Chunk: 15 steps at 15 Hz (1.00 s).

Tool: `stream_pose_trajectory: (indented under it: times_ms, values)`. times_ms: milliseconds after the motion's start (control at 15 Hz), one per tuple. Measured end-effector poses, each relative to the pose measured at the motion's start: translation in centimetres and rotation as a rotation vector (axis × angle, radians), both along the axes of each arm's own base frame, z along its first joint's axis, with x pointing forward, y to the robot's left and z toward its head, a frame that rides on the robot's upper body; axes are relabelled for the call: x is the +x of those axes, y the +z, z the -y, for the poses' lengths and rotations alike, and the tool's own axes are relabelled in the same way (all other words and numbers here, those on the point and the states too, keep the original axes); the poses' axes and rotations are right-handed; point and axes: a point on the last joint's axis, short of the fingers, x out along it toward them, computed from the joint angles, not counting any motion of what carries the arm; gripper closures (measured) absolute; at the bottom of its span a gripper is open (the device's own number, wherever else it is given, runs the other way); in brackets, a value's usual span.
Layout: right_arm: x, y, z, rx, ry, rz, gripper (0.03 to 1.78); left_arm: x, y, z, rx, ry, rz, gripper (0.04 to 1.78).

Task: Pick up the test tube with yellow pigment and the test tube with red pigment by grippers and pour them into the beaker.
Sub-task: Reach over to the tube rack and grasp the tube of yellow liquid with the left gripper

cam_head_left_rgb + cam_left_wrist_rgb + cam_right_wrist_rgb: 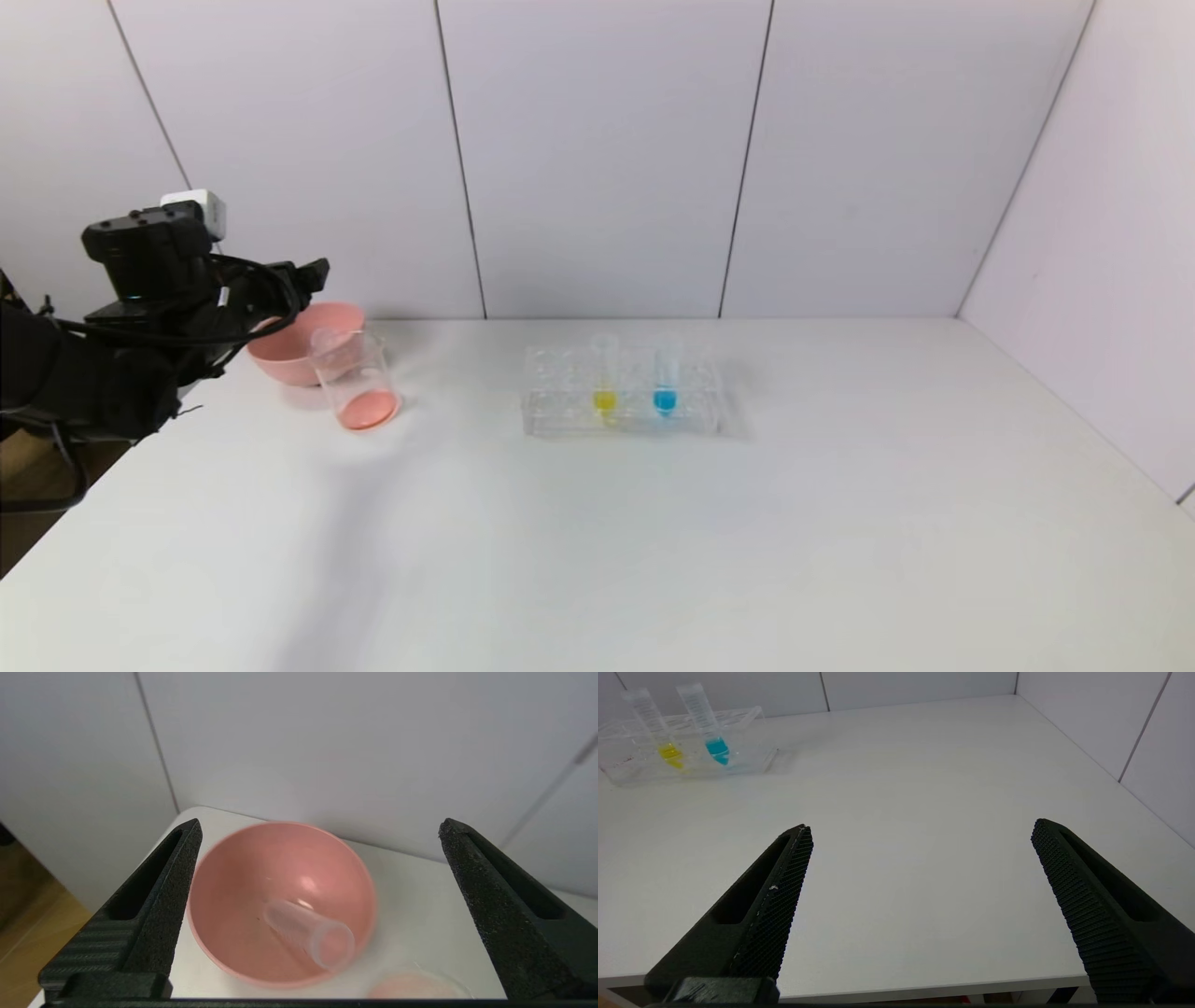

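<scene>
Open tabletop [840, 523] right of rack [621, 392], beaker [357, 381] touching pink bowl [299, 343] far left

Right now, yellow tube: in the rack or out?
In. The test tube with yellow pigment stands upright in the clear rack, beside the blue tube; neither gripper is near it.

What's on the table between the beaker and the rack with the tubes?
Nothing. In the head view, only bare white table lies between the beaker and the rack.
</scene>
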Motion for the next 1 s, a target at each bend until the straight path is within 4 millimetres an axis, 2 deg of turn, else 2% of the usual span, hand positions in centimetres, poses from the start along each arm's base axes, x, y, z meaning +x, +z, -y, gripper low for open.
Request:
stream_pose_trajectory:
  times_ms: [267, 400, 533, 800, 1000]
  values:
    - [0.0, 0.0, 0.0, 0.0, 0.0, 0.0, 0.1, -7.7, 0.5, 1.7, 0.056, -0.357, -0.105, 0.06]
    - [0.0, 0.0, 0.0, 0.0, 0.0, 0.0, 0.1, -10.9, 0.2, 4.1, 0.091, -0.542, -0.143, 0.06]
    - [0.0, 0.0, 0.0, 0.0, 0.0, 0.0, 0.1, -13.3, 0.0, 7.1, 0.111, -0.652, -0.173, 0.06]
    - [0.0, 0.0, 0.0, 0.0, 0.0, 0.0, 0.1, -16.4, -0.7, 13.8, 0.12, -0.751, -0.223, 0.06]
    - [0.0, 0.0, 0.0, 0.0, 0.0, 0.0, 0.1, -16.0, -1.6, 18.5, 0.081, -0.674, -0.212, 0.06]
